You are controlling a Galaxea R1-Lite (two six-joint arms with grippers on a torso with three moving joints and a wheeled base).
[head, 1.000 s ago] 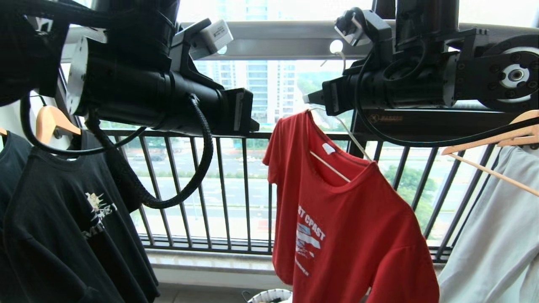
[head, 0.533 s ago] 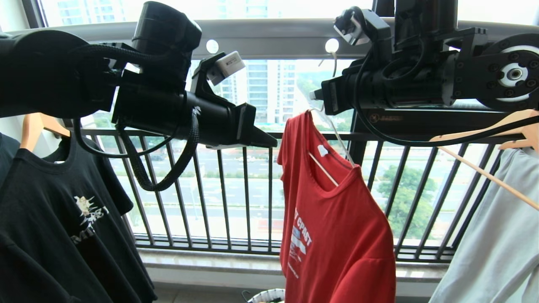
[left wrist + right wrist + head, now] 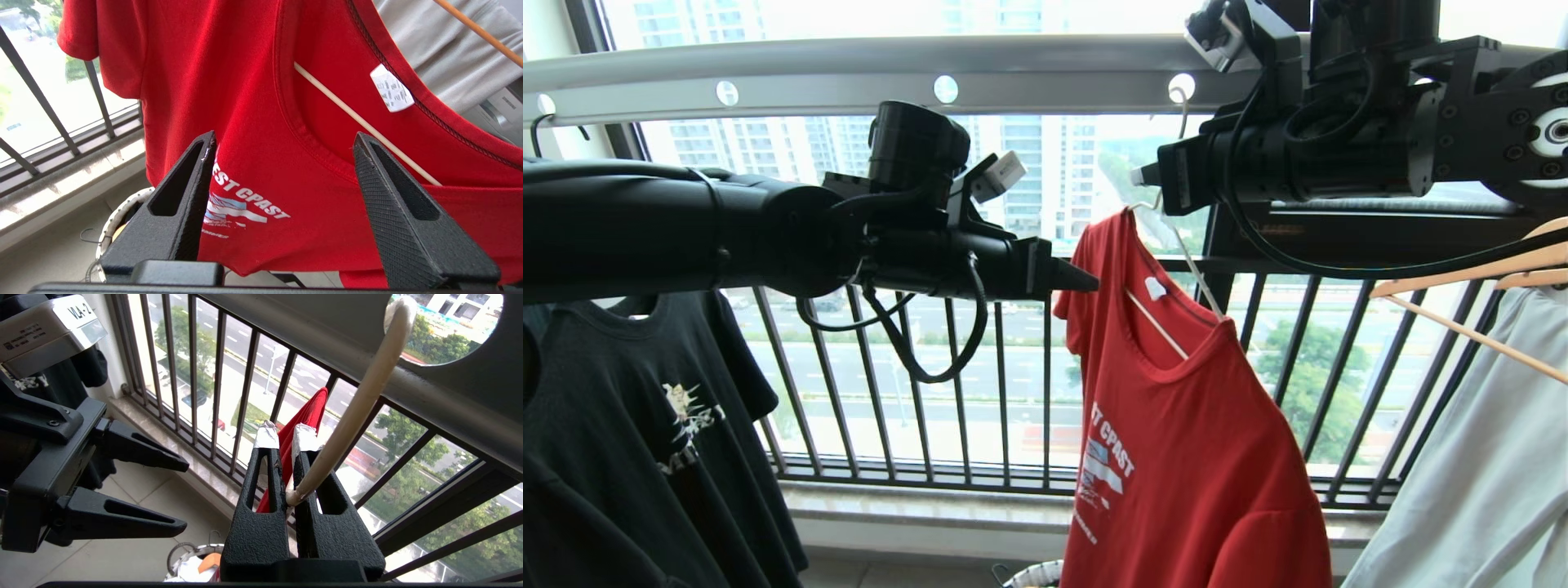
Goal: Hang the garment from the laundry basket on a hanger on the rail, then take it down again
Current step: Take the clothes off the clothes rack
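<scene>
So the red short-sleeved "WEST COAST" T-shirt (image 3: 1184,425) is found up on the thin whitish wire hanger (image 3: 1176,245), whose slim hook is threaded through a round hole in the long pale grey metal rail (image 3: 849,77), so the hanging half looks done and the take-down is probably what's being set up. The right gripper (image 3: 286,435) is parked just under the rail and is pinched closed on the hanger's neck below the hook, presumably so the hanger can be kept steady or lifted out. The left gripper (image 3: 282,147) is held level below the rail, right at the shirt's near shoulder, fingers spread wide with nothing between them, likely lined up for a grab at the collar. The small round white-rimmed laundry basket (image 3: 1033,576) sits on the floor well below the rail, under the shirt. A black printed T-shirt (image 3: 645,425) and a pale grey-green garment (image 3: 1470,457) hang from the rail on either side.
</scene>
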